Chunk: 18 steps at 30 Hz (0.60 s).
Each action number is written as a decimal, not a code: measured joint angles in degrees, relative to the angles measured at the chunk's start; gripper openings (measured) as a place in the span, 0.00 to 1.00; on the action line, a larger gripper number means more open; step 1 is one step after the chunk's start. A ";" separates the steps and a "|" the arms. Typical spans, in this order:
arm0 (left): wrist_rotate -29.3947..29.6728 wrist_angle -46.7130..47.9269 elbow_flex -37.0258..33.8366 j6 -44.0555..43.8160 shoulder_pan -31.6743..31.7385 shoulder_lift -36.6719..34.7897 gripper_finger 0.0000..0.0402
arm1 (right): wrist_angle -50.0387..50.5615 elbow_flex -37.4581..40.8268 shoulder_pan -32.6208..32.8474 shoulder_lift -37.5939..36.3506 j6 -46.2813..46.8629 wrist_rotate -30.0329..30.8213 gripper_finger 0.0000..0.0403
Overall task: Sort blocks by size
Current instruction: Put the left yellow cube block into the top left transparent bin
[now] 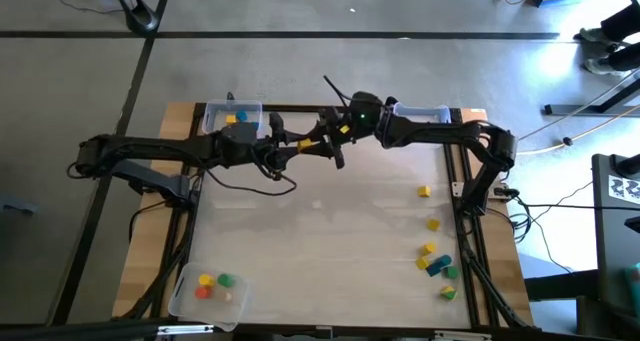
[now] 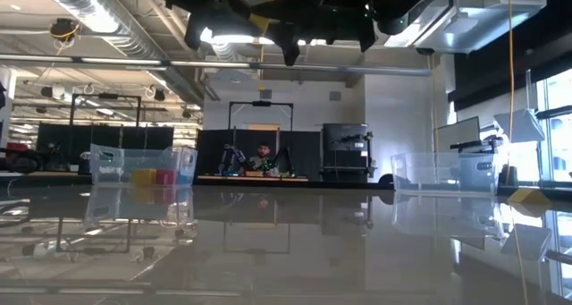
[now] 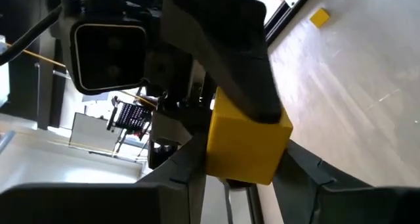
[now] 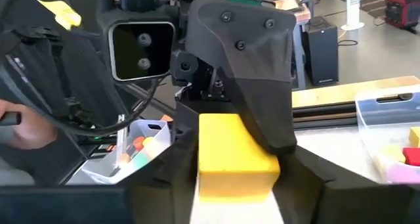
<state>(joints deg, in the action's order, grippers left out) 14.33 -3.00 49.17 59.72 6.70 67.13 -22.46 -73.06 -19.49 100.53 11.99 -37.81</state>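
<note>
High above the far middle of the table my two grippers meet tip to tip, and a yellow block (image 1: 344, 130) sits between them. My left gripper (image 1: 299, 147) reaches in from the table's left and my right gripper (image 1: 352, 121) from the right. The left is shut on this block; the right is opening to let it go. In the left wrist view the block (image 3: 246, 142) fills the gap between my left gripper's (image 3: 246, 188) own fingers. The right wrist view shows the same block (image 4: 233, 152) in my right gripper (image 4: 236, 188). More blocks (image 1: 438, 266) lie loose on the table's right side. My left gripper pinches the yellow block between its two fingers; one finger (image 4: 266, 99) lies along a side face (image 4: 272, 159). The fingers come nearly level from the table's left. The block is clear of the table. My right gripper has the same block between its fingers; one finger (image 3: 239, 60) lies flat on the block's face (image 3: 252, 122). It comes level from the table's right. The block's other face is hidden, so the second finger's contact does not show.
A clear tray (image 1: 232, 116) with blocks stands at the far left, a second tray (image 1: 420, 113) at the far right and a third (image 1: 210, 286) with yellow, red and green blocks at the near left. Single yellow blocks (image 1: 424, 191) (image 1: 432, 224) lie near the right edge.
</note>
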 joint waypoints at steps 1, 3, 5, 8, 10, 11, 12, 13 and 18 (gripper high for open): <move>0.08 0.23 0.00 -0.20 0.00 -0.02 0.30 | 0.17 0.00 0.00 -0.01 0.02 0.05 0.46; 0.59 0.34 0.00 -0.68 -0.10 -0.06 0.32 | 1.80 0.00 -0.39 -0.79 -0.09 -0.50 0.52; 1.66 0.47 0.00 -1.23 -0.09 -0.26 0.32 | 4.39 0.00 -1.14 -2.22 -0.81 -1.46 0.56; 2.64 1.21 0.00 -2.82 0.58 -0.62 0.31 | 9.85 -0.04 -3.05 -5.21 -2.61 -2.40 0.62; 4.17 1.36 -0.02 -5.27 1.60 -0.86 0.31 | 13.80 -0.15 -4.46 -7.43 -3.41 -2.40 0.64; 5.13 1.23 -0.02 -6.83 2.49 -1.01 0.31 | 16.35 -0.13 -5.37 -8.56 -3.67 -2.42 0.65; 6.09 1.15 -0.02 -8.72 3.66 -1.14 0.31 | 18.21 -0.13 -6.10 -9.45 -4.00 -2.32 0.66; 7.15 1.21 -0.02 -10.68 4.96 -1.30 0.31 | 20.10 -0.13 -6.65 -10.31 -4.69 -1.80 0.66; 8.30 4.38 -0.02 -21.00 13.79 -1.41 0.31 | 27.44 -0.13 -8.13 -12.20 -6.40 5.42 0.67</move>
<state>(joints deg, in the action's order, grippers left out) 22.63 1.38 49.15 38.72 20.49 65.71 4.98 -73.19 -27.62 88.33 5.59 -32.38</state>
